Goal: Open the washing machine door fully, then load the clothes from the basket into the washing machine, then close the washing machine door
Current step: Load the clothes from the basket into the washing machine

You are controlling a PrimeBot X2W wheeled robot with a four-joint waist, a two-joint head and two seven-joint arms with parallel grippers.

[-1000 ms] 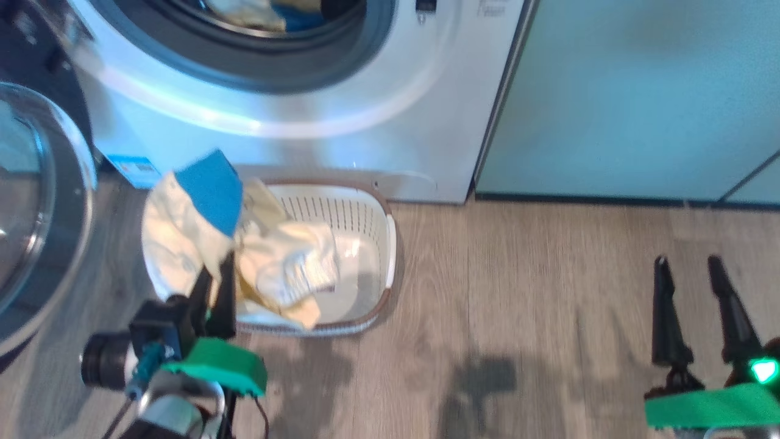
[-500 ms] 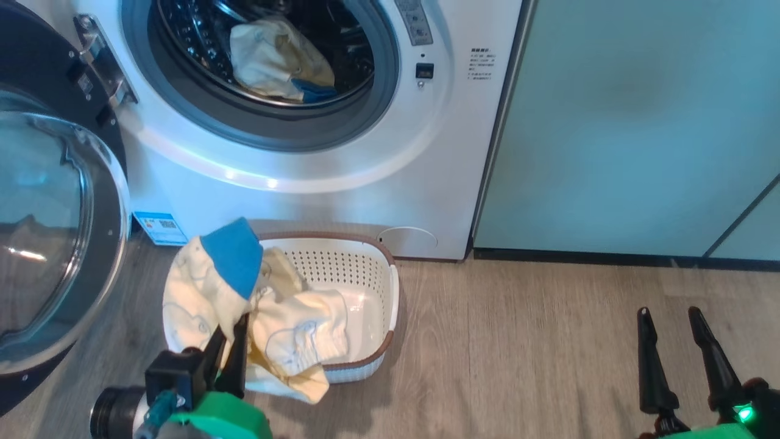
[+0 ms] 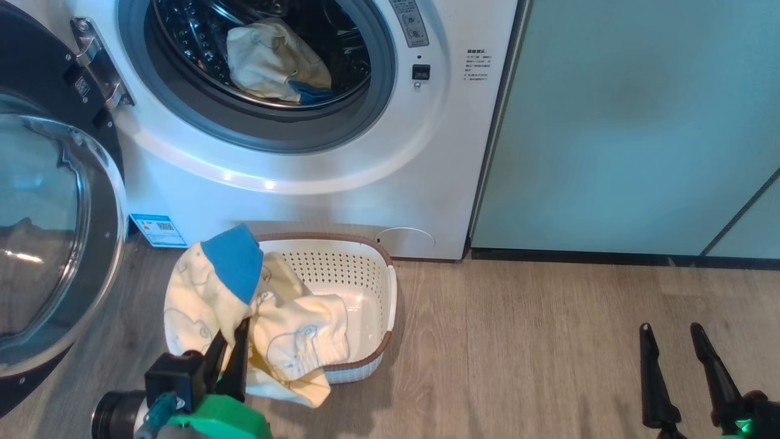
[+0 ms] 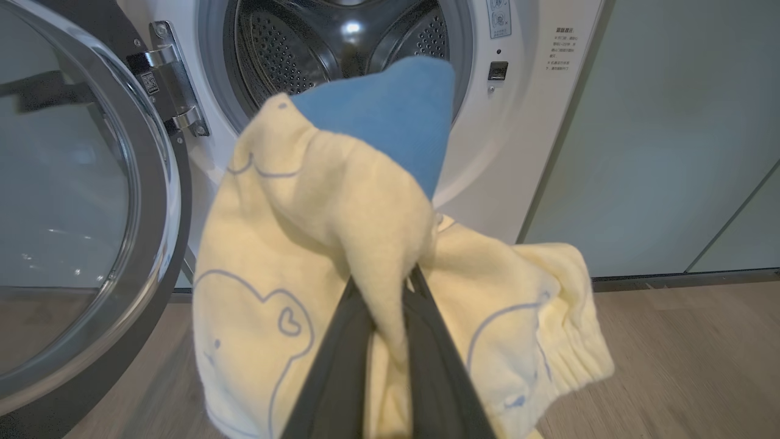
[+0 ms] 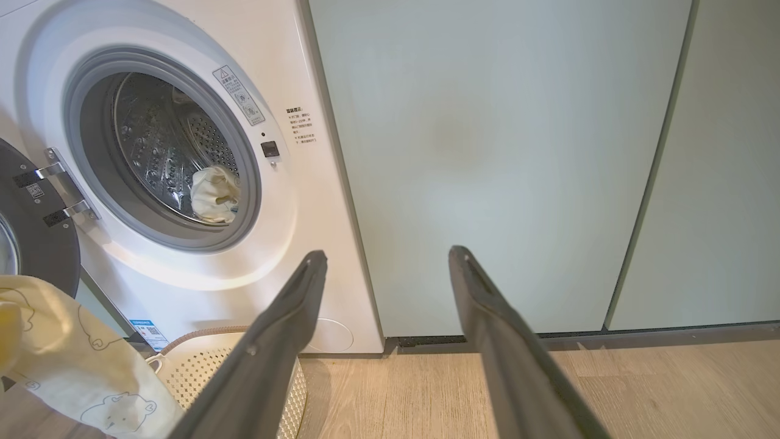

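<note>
Pale yellow clothes (image 4: 292, 244) with blue trim hung from the left gripper (image 4: 384, 286), its fingers pressed together on a fold of the cloth. They hung over the left part of the basket (image 3: 359, 268), which stood on the wooden floor (image 3: 518, 341) just in front of the washing machine (image 3: 365, 164). A second yellow garment (image 3: 274, 58) lay inside the steel drum (image 3: 195, 36). The door (image 3: 49, 244) stood swung wide open at the left. The right gripper (image 3: 670, 332) hovered over the floor well to the right, fingers spread and holding nothing, facing the pale green cabinet (image 3: 609, 122)
</note>
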